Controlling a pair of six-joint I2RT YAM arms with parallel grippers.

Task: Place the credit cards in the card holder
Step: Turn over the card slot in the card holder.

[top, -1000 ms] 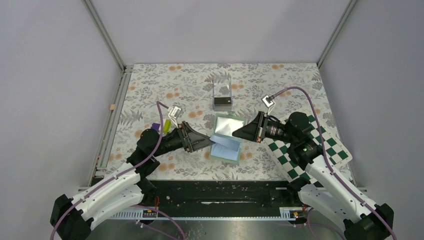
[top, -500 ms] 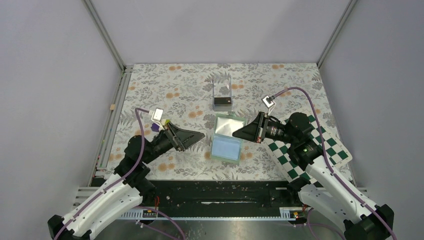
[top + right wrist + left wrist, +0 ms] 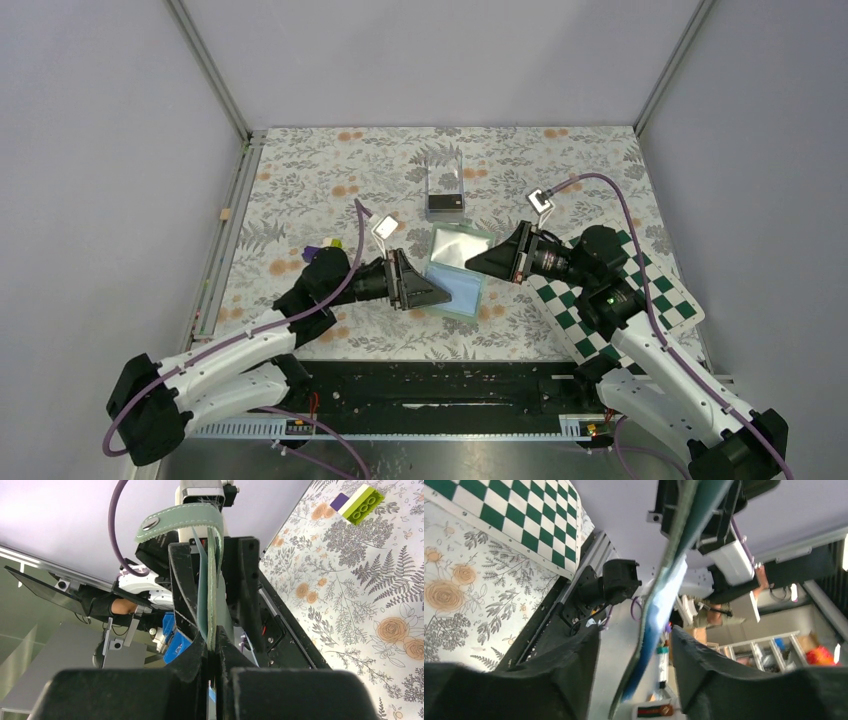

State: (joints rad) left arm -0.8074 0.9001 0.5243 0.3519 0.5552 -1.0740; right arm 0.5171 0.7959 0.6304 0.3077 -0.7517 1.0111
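Observation:
The card holder (image 3: 457,250), a sage-green wallet with pale blue-grey inner pockets, hangs unfolded in the air over mid-table. My right gripper (image 3: 470,266) is shut on its far flap from the right. In the right wrist view the green flap (image 3: 209,580) stands edge-on, pinched in the right gripper (image 3: 214,655), its snap strap curling above. My left gripper (image 3: 443,294) reaches in from the left, open. In the left wrist view the wallet's near flap (image 3: 651,630) passes edge-on through the left gripper (image 3: 634,680), with a gap on each side. One black credit card (image 3: 446,205) sits at the clear box's near end.
A clear acrylic box (image 3: 444,172) stands behind the wallet. A green-and-white chequered board (image 3: 650,300) lies on the right under the right arm. A small purple-and-green block (image 3: 322,247) rests left of the left wrist, the same block (image 3: 357,500) showing in the right wrist view.
The left gripper drew back left off the wallet, then swung forward again to its near-left edge, its jaws narrowing around the flap. The right gripper held still.

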